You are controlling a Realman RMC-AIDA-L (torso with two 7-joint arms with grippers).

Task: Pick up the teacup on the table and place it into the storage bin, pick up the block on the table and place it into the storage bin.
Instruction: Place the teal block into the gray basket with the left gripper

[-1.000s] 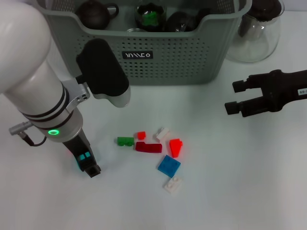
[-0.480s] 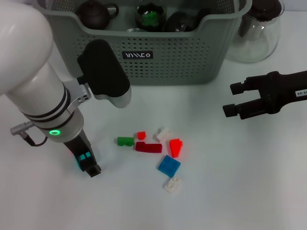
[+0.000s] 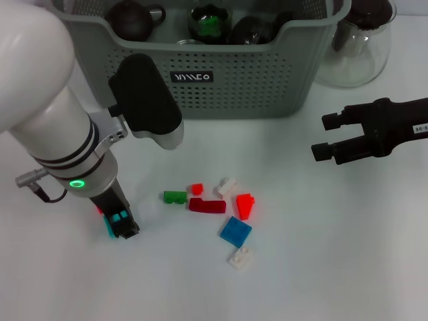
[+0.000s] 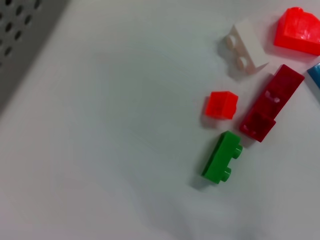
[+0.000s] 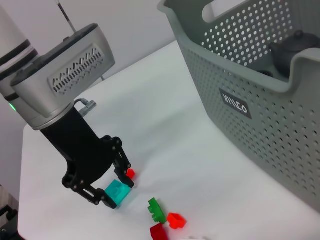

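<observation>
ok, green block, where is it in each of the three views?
Head view: green block lies at the left end of the loose cluster, beside the dark red block.
Left wrist view: green block lies on the table, close to the dark red block.
Right wrist view: green block lies near the left gripper.
Shared landmark: the small bright red block next to it.

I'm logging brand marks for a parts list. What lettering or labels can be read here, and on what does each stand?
White lettering on the small black label of the grey-green perforated plastic storage bin: stylised, not surely readable.
White sticker on the black right gripper's arm: too small to read.
</observation>
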